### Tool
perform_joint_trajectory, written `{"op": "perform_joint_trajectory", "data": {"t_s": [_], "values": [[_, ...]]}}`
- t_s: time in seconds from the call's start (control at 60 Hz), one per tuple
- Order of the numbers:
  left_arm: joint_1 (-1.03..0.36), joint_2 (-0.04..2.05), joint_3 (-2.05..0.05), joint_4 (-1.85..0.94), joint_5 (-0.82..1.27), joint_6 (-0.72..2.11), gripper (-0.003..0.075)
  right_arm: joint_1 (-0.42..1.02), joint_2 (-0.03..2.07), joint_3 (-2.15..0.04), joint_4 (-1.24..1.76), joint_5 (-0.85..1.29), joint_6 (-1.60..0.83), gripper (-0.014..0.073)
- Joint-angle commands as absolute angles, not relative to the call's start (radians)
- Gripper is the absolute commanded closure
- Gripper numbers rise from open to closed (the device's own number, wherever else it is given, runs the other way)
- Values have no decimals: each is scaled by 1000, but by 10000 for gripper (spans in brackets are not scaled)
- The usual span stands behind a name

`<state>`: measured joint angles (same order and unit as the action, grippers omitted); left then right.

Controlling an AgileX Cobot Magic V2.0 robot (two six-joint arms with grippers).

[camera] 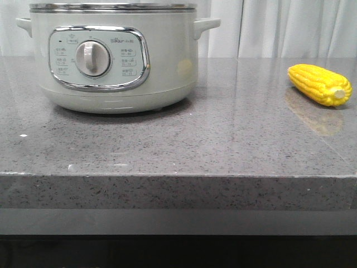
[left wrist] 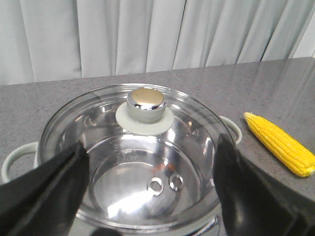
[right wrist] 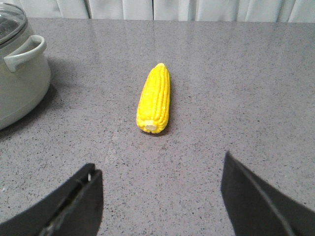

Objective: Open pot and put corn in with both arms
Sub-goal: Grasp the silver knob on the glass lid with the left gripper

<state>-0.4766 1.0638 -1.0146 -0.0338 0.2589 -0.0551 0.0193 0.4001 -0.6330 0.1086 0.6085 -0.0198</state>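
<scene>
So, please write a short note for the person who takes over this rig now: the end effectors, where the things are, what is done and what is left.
Left end effector: open, empty, above the pot, its fingers clear of the glass lid.
Right end effector: open, empty, facing the stub end of the corn.
Pot: on the grey stone counter, glass lid on, its knob untouched.
Corn: lying on the counter, to the right of the pot and apart from it.
Done: nothing yet.
Left: lift off the lid, pick up the corn, put it in the pot.
</scene>
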Motion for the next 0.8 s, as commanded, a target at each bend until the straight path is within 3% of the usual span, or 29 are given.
{"op": "perform_joint_trajectory", "data": {"t_s": [0.0, 0.383, 0.783], "values": [[-486, 1128, -1099, -42, 150, -54, 195, 15, 416, -659, 105, 540, -26, 66], [-486, 1437, -1362, -42, 150, -54, 195, 15, 416, -659, 105, 541, -26, 66], [-486, 1543, -1398, -42, 114, -54, 230, 15, 416, -659, 105, 542, -26, 66]]}}
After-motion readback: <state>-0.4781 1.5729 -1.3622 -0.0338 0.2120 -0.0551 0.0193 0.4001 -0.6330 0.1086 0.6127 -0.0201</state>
